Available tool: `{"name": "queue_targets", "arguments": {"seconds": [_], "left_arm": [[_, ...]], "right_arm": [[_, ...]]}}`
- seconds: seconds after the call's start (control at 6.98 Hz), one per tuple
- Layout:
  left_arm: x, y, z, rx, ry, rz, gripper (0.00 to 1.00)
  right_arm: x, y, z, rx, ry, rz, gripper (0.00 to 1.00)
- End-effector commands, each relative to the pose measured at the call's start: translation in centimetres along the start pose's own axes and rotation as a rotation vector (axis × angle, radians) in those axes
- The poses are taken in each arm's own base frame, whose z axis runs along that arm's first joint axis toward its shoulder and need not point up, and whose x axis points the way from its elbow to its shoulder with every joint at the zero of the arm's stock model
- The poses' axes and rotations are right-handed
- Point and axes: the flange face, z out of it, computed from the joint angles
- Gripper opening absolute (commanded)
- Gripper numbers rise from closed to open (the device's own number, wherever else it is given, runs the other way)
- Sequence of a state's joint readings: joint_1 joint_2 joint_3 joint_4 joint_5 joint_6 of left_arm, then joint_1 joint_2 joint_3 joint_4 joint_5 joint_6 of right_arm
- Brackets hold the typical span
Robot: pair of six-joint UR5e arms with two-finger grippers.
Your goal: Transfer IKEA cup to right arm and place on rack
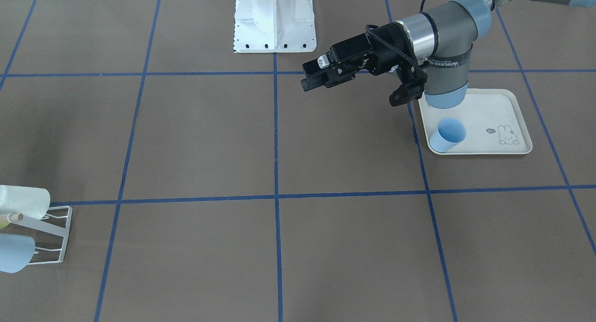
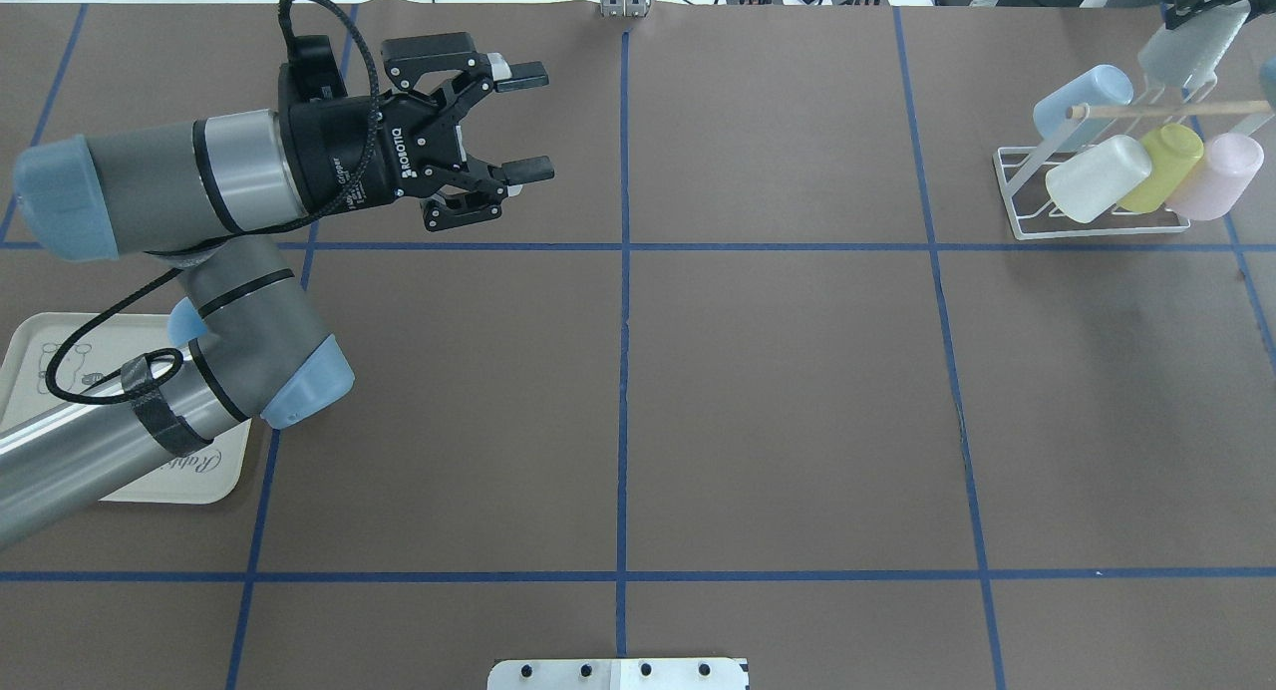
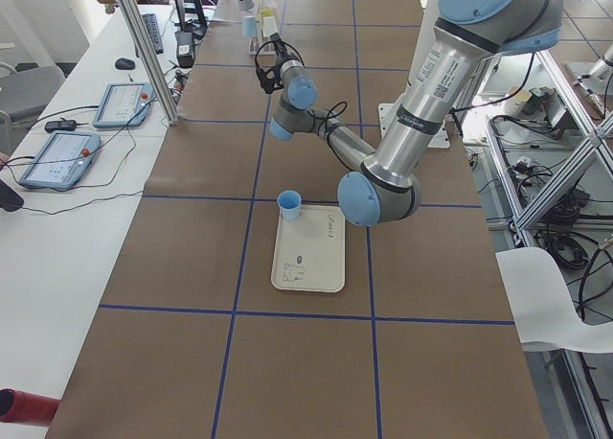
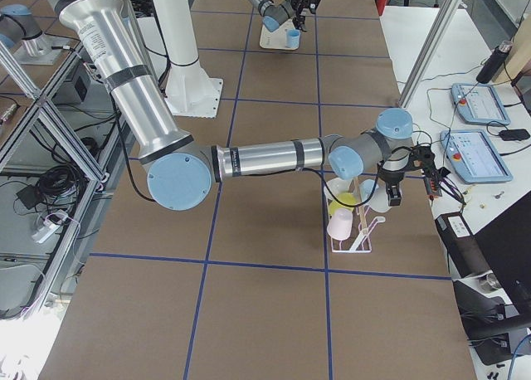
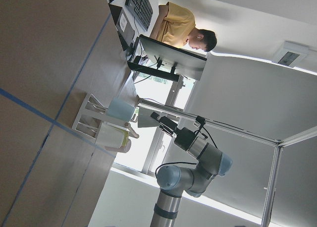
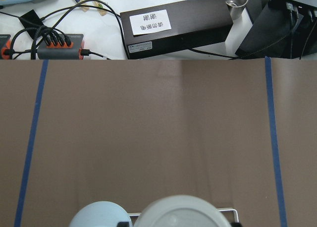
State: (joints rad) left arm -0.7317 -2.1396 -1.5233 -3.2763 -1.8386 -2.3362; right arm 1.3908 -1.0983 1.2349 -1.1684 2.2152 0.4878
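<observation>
Left claw (image 2: 533, 120) spread empty, blue cup (image 1: 447, 135) on tray (image 1: 493, 108), right claw (image 2: 1209, 7) grip unclear beside cup-crowded rack (image 2: 1006, 193)

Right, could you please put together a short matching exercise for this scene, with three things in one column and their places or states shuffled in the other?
Things:
1. left claw
2. yellow cup
3. cream tray

Places or states:
A. on the rack, between a white cup and a pink cup
B. carrying one upright blue cup
C. open, holding nothing

Pairs: 1-C, 2-A, 3-B.
</observation>
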Motion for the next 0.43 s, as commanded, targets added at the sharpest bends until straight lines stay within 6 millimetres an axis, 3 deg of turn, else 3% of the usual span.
{"name": "queue_targets", "arguments": {"seconds": [0.0, 0.29], "left_arm": [[0.1, 0.1, 0.1, -0.002, 0.003, 0.001, 0.84], [0.2, 0.1, 0.2, -0.002, 0.003, 0.001, 0.84]], "right_arm": [[-0.2, 0.3, 0.7, -0.008, 0.002, -0.005, 0.00], [-1.3, -0.3, 0.1, -0.005, -0.004, -0.010, 0.00]]}}
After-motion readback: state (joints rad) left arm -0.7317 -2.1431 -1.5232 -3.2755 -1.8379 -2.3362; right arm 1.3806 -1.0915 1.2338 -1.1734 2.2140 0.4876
